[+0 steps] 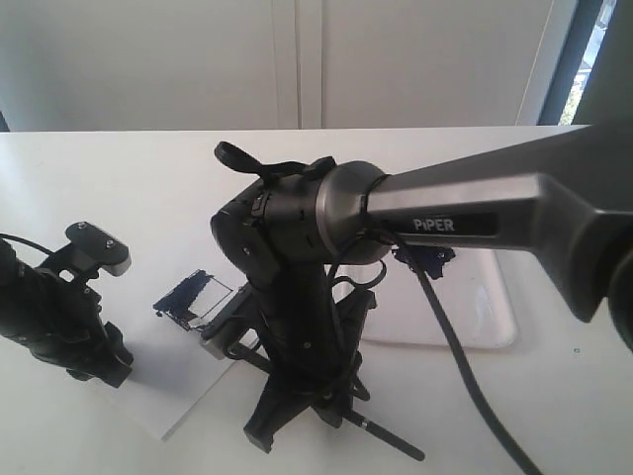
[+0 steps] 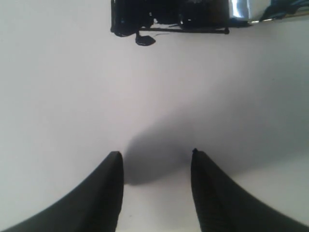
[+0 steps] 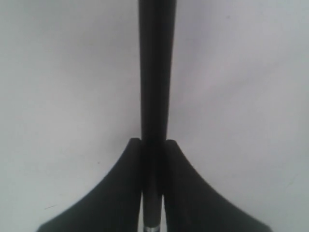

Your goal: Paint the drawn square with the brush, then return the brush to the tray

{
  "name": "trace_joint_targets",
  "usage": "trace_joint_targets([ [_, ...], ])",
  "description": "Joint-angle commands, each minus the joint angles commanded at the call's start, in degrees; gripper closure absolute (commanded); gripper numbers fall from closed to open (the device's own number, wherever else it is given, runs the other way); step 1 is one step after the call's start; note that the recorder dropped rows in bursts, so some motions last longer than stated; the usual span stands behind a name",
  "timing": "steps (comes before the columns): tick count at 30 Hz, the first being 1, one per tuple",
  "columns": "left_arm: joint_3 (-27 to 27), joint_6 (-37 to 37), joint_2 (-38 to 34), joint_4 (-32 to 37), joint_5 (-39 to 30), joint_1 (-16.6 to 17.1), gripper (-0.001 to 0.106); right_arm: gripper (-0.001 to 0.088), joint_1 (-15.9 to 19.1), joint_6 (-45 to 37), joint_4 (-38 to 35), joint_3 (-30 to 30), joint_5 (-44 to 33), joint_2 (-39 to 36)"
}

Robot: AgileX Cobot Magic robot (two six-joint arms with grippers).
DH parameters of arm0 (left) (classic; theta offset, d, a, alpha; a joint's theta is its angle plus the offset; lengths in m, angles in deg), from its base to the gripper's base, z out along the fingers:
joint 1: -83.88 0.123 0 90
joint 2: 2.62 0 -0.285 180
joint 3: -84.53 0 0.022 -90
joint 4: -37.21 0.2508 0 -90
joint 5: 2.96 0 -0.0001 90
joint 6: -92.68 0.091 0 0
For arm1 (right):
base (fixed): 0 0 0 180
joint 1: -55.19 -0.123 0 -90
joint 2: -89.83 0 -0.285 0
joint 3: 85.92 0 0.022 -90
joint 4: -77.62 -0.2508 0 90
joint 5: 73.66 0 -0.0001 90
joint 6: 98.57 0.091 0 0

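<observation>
Currently the right gripper (image 3: pixel 153 142) clamps the brush (image 3: pixel 154 72) by its thin handle near the partly painted drawn square (image 1: pixel 186 297); pressing could swivel it, smearing past the outline. Meanwhile the left gripper (image 2: pixel 154 154) hangs released; the tray (image 1: pixel 495 312) lies nearby.

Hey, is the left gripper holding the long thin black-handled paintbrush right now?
No, the left gripper stands open and empty, with only plain white tabletop showing between its jaws.

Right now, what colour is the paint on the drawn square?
Dark navy, streaky, on the drawn square, with the rest of it unpainted white. Shows best in the exterior view.
</observation>
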State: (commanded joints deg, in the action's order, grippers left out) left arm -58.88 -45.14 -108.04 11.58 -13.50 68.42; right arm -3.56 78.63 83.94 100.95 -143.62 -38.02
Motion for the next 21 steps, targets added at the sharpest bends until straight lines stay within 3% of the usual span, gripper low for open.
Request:
trace_joint_targets([
  [5,0.0,0.13,0.0,0.0,0.01,0.0,0.056,0.0868,0.26,0.38,4.95,-0.02,0.0,0.0],
  [15,0.0,0.14,0.0,0.0,0.11,0.0,0.056,0.0868,5.16,1.22,5.29,-0.02,0.0,0.0],
  [21,0.0,0.14,0.0,0.0,0.11,0.0,0.056,0.0868,5.28,0.23,3.1,0.13,0.0,0.0],
])
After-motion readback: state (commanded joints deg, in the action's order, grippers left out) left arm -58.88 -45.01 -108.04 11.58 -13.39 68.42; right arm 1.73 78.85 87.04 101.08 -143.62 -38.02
